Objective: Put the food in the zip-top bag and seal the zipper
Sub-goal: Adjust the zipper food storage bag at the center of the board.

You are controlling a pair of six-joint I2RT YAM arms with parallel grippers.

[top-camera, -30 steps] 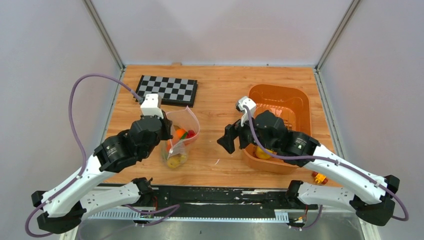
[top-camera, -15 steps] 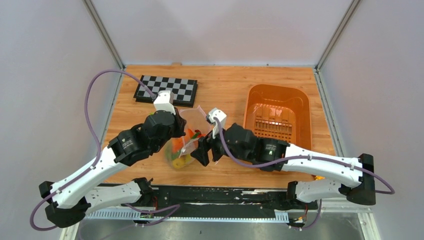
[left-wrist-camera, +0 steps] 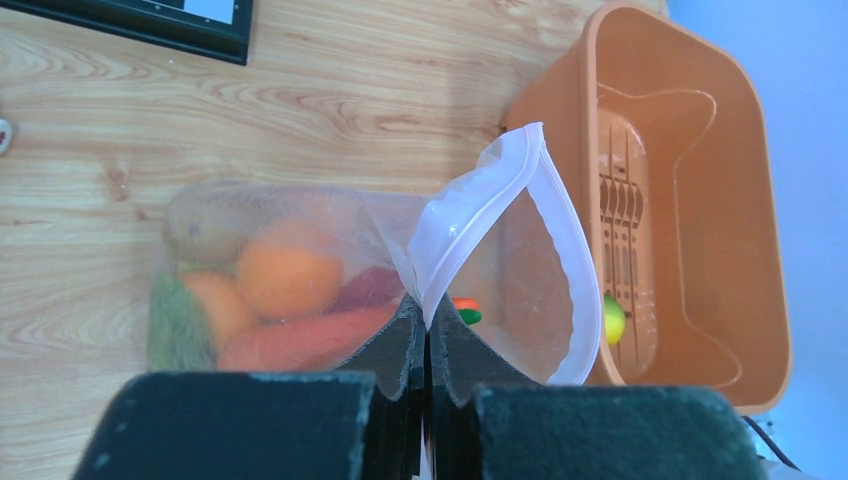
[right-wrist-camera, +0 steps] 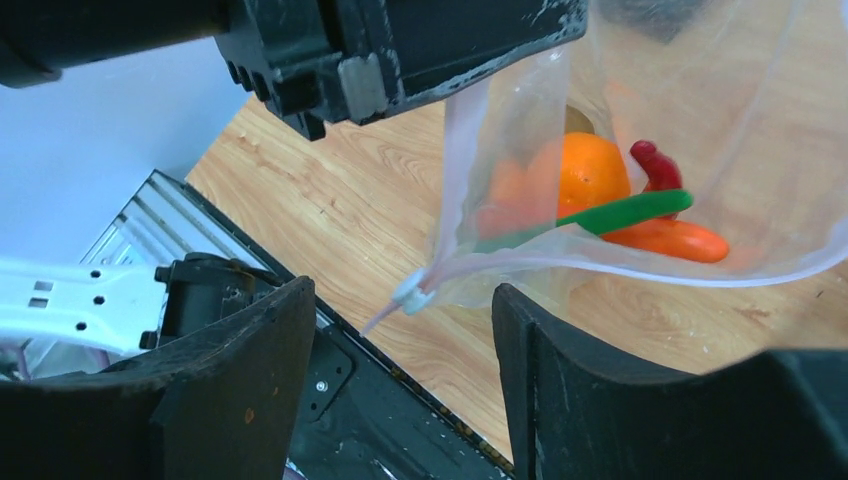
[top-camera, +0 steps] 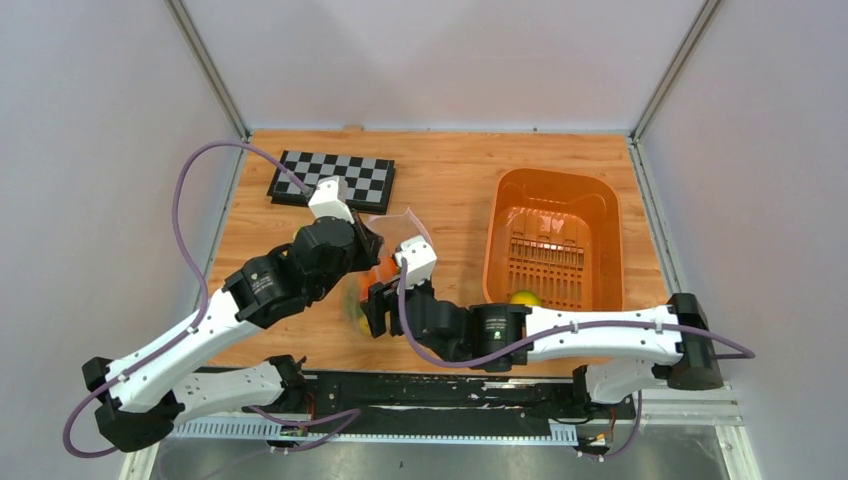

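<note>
1. Two arms meet over the left-centre of the wooden table [top-camera: 450, 180]. The orange basket [top-camera: 600, 215] stands to their right, apart from both grippers.
2. The zip-top bag [left-wrist-camera: 330, 230] sits between the arms, just left of the basket. Its belly sags low and its mouth gapes toward the basket. Whether the belly rests on the wood I cannot tell.
3. The left gripper [left-wrist-camera: 425, 325] has its fingers pressed tight together on the bag's rim, with the plastic pinched between them. That grip holds the mouth up and open.
4. The right gripper [right-wrist-camera: 400, 300] is spread wide and holds nothing. It faces the bag's near corner and does not touch it.
5. Most of the food is inside the bag: an orange ball [right-wrist-camera: 590, 175], a carrot [right-wrist-camera: 675, 240], a red chilli [right-wrist-camera: 655, 165] and a long green piece [right-wrist-camera: 610, 215]. One yellow-green ball [top-camera: 521, 298] lies in the basket, outside the bag.
6. The zipper [left-wrist-camera: 470, 215] stands as an open loop, unsealed along its whole length. A small white tab [right-wrist-camera: 410, 296] sits at the corner right in front of the right gripper.
7. By my reading, filling is nearly done and sealing has not begun. The right gripper looks set to take the corner by the tab, either to spread the mouth or to start closing it.
8. The next move calls for a firm pinch on that thin rim while the left grip stays put. The ball in the basket ought to go in before the strip is pressed shut.
</note>
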